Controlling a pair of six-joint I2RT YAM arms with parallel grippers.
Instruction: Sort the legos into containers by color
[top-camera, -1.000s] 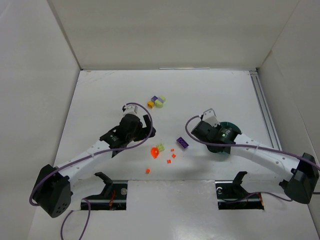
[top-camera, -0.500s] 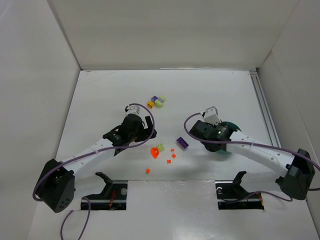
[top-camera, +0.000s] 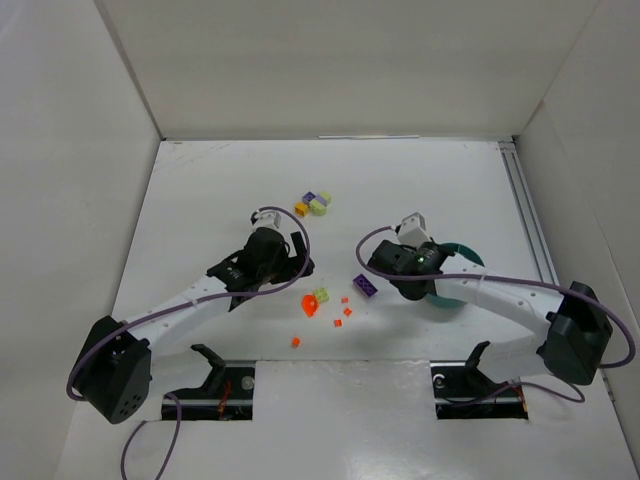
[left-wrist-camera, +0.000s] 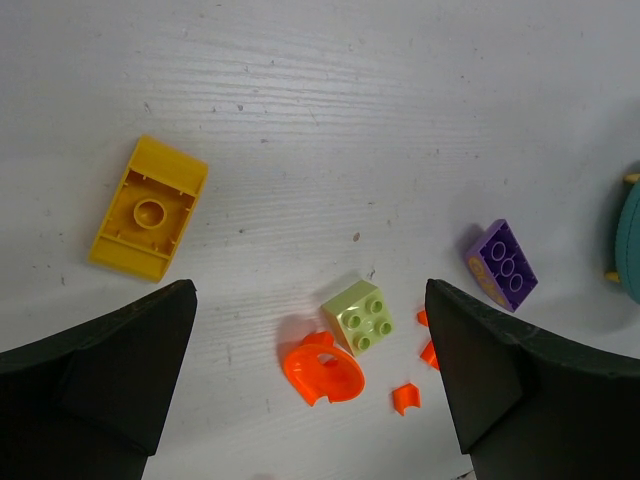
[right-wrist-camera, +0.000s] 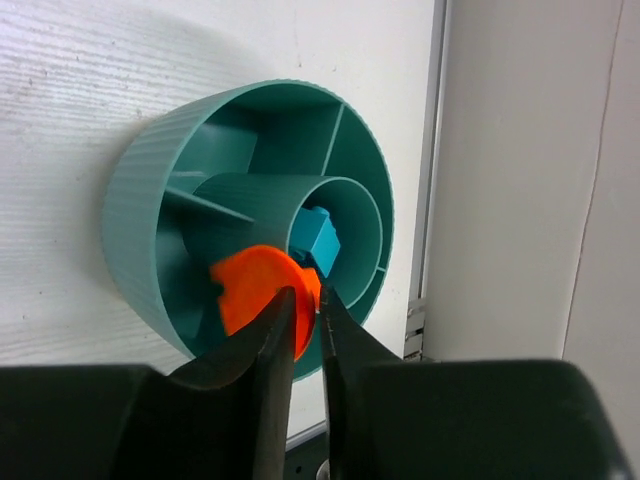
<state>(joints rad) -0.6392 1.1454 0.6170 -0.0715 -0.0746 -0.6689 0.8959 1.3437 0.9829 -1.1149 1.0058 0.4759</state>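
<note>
Over on the right, the right gripper (right-wrist-camera: 306, 300) hangs just above the teal bowl (right-wrist-camera: 150, 200). Its jaws stand narrow, pinching the edge of an orange round piece (right-wrist-camera: 250, 290) right over the rim of the central cup. Down inside that cup sits a teal brick (right-wrist-camera: 320, 238); the outer compartments that show look bare. The bowl itself sits on the right side of the table (top-camera: 200, 200), mostly covered by the right arm in the overhead view, with only slivers of its rim peeking out. Left of it, the left gripper (left-wrist-camera: 307, 290) hovers with its jaws spread wide and nothing between them, looking down on the loose pieces. Straight below it lies a pale green brick (left-wrist-camera: 358, 317), studs up, touching an orange curved piece (left-wrist-camera: 323, 368) on its near side. To the right lies a purple brick (left-wrist-camera: 500, 265), set at an angle, well apart from the green one and just short of the bowl. A few orange chips (left-wrist-camera: 405, 398) are scattered between them. Out to the left a yellow brick (left-wrist-camera: 148, 208) lies upside down, hollow side showing. Farther back on the table a small cluster (top-camera: 314, 203) of purple, yellow and pale green bricks sits tight together, well apart from both grippers.
</note>
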